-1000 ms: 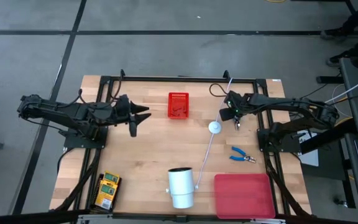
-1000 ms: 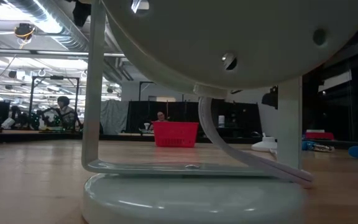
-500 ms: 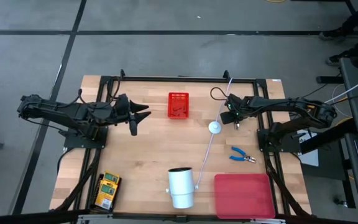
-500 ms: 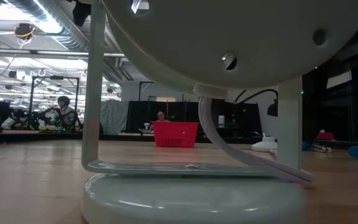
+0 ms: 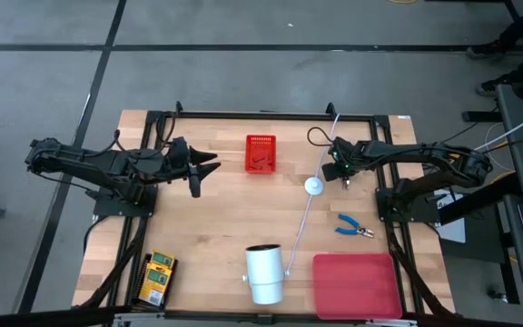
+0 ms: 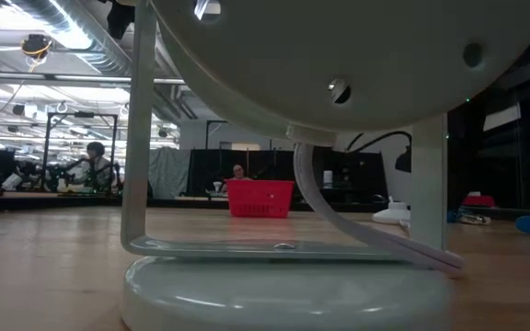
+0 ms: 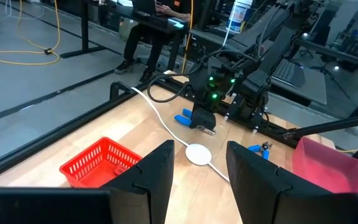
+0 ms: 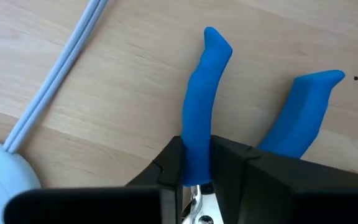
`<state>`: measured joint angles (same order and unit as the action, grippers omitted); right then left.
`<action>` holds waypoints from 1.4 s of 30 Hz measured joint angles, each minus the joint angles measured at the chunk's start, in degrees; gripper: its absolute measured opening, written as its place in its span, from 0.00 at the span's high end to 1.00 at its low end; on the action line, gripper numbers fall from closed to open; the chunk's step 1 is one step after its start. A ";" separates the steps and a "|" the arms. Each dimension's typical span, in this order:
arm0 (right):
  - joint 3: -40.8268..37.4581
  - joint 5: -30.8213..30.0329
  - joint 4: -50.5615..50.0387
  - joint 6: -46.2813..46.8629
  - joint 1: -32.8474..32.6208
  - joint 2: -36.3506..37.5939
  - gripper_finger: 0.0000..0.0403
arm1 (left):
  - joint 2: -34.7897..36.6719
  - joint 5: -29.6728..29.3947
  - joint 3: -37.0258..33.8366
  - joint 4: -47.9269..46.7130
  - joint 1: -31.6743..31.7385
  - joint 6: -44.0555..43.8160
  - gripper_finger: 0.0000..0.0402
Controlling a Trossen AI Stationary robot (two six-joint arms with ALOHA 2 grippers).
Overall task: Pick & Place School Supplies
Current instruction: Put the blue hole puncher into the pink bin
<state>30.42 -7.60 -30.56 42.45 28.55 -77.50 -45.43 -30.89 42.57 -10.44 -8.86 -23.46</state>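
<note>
A blue-handled hand tool [image 8: 207, 93] lies at the table's far right, and my right gripper [image 5: 341, 173] is shut on it. A second blue-handled tool [image 5: 354, 228] lies flat on the wood nearer the front. Yellow-and-green boxes [image 5: 157, 277] rest at the near left corner. My left gripper [image 7: 199, 177] hovers open at the far left [image 5: 203, 169] with nothing between its fingers. A red basket [image 5: 261, 153] stands at the far middle. My right gripper pinches one blue handle [image 8: 197, 146] of the tool between its two fingers, coming from above and pointing down. The other handle [image 8: 306, 102] stays outside the fingers, splayed to one side. Whether the tool is off the table, I cannot tell.
A white disc [image 5: 313, 186] on a white cord [image 5: 300, 232] lies just left of my right gripper. A white cylinder [image 5: 264, 272] stands at the near middle and fills the low view. A flat red tray [image 5: 356, 284] lies at the near right.
My right gripper has come down a little over the blue-handled tool.
</note>
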 joint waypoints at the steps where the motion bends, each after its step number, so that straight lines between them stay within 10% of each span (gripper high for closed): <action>1: 0.13 0.14 -0.06 -0.27 -0.33 0.32 0.87 | 0.00 0.00 0.00 0.00 0.00 -0.01 0.64; 9: 7.95 1.88 -0.82 0.49 -6.44 8.25 0.87 | 0.00 0.00 0.00 -0.02 0.00 -0.42 0.64; 19: 14.72 25.45 -0.75 12.01 -21.17 19.27 0.87 | 0.00 -0.53 0.00 -0.04 0.00 0.58 0.64; 33: 14.83 6.83 -0.48 30.00 -68.24 16.99 0.87 | 0.02 -0.68 0.00 -1.17 0.02 1.55 0.64; 42: 14.87 5.69 0.36 39.87 -85.13 8.14 0.87 | 0.02 -0.61 0.00 -1.38 0.02 0.74 0.64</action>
<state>45.30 -1.92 -30.20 82.32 -56.58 -69.36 -45.41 -31.51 42.57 -11.81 -8.84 -22.73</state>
